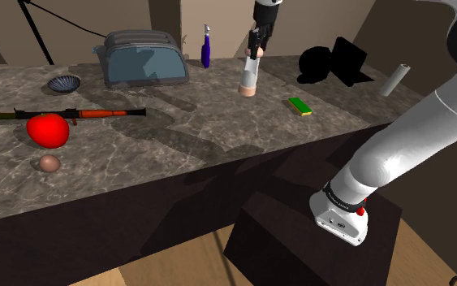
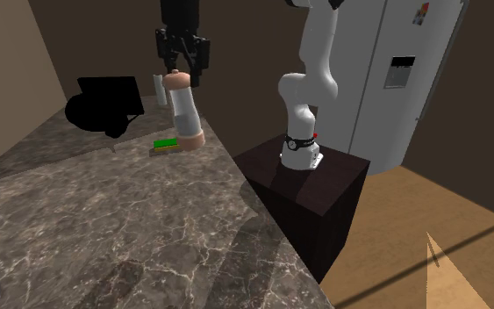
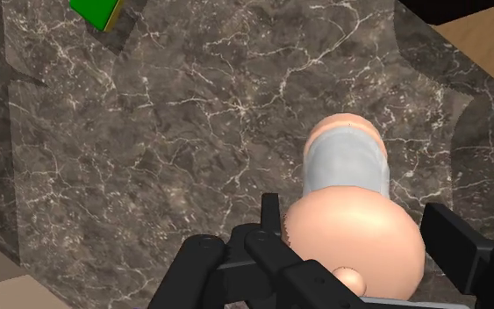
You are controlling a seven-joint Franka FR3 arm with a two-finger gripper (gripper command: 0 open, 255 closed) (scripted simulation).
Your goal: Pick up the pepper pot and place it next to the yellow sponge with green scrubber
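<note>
The pepper pot [image 1: 249,77] is upright at the marble table [image 1: 178,154], near the green-topped sponge [image 1: 300,106]; I can't tell whether its base touches. It looks stiff, smooth and tall, so likely to swing. The pincer [image 1: 255,50] is narrowed on its rounded head, pinching both sides.

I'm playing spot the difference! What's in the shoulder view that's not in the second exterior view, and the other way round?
Shoulder view's extras: a red blob, an egg, a small bowl and a blue bottle. Second exterior view's extra: a tall grey fridge. Both share the gripper clasping the pepper pot, with the green-topped sponge nearby on the marble counter.
</note>
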